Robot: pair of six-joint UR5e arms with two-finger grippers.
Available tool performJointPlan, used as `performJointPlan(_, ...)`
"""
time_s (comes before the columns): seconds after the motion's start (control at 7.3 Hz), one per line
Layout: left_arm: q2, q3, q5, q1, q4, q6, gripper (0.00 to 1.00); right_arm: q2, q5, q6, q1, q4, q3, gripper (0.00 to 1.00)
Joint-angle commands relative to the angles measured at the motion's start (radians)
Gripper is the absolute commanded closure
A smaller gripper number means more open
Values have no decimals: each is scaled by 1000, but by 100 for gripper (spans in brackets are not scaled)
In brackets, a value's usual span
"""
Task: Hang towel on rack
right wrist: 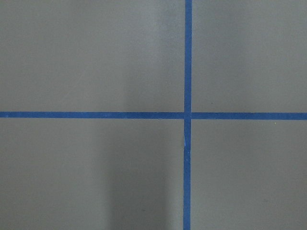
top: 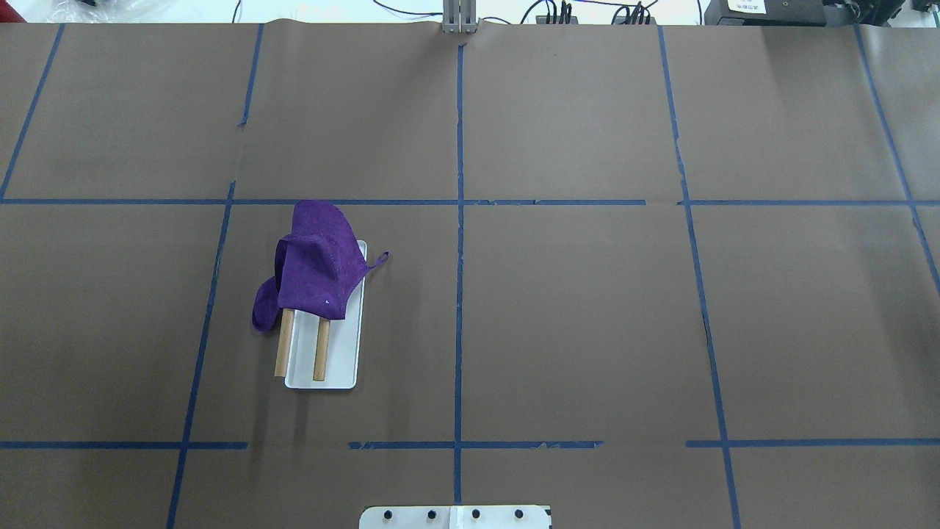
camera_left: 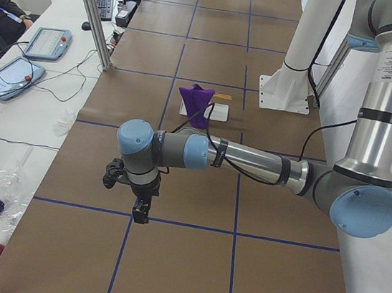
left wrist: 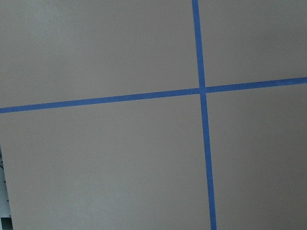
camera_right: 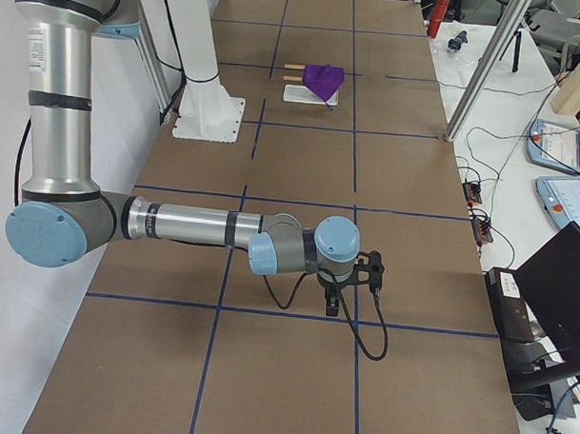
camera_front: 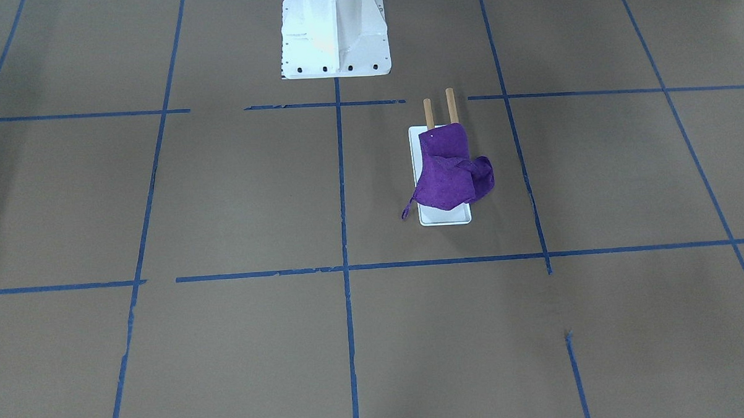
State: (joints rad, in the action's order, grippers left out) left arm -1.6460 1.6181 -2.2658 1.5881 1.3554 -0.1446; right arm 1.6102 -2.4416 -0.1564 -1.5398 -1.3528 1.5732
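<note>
The purple towel [camera_front: 448, 175] is draped in a bunched heap over one end of the rack [camera_front: 451, 105], covering much of its two wooden rods; its small loop hangs off beside the white base. In the overhead view the towel [top: 316, 272] lies over the far half of the rack [top: 344, 353]. Both also show in the side views: the towel [camera_left: 200, 100] [camera_right: 323, 80] and the rack [camera_left: 220, 112] [camera_right: 296, 95]. My left gripper [camera_left: 141, 211] and right gripper [camera_right: 333, 304] hang far from the rack, over bare table; I cannot tell whether they are open or shut.
The white robot pedestal [camera_front: 334, 34] stands behind the rack. Blue tape lines [top: 460, 220] grid the brown table. Tablets and cables [camera_left: 39, 46] lie beside the table, and a laptop [camera_right: 559, 284] is on the other side.
</note>
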Motion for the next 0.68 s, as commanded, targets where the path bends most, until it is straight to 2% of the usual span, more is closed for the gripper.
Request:
performJointPlan(0.0,5,-32,-67,0,27,58,0,13,-4,0,0,0,13,0)
performJointPlan(0.14,6,-30,-69,0,49,145,0,14,-4,0,0,0,11,0)
performJointPlan(0.55,6,-30,-69,-2,54,160,0,22,6,-5,1,1,11,0)
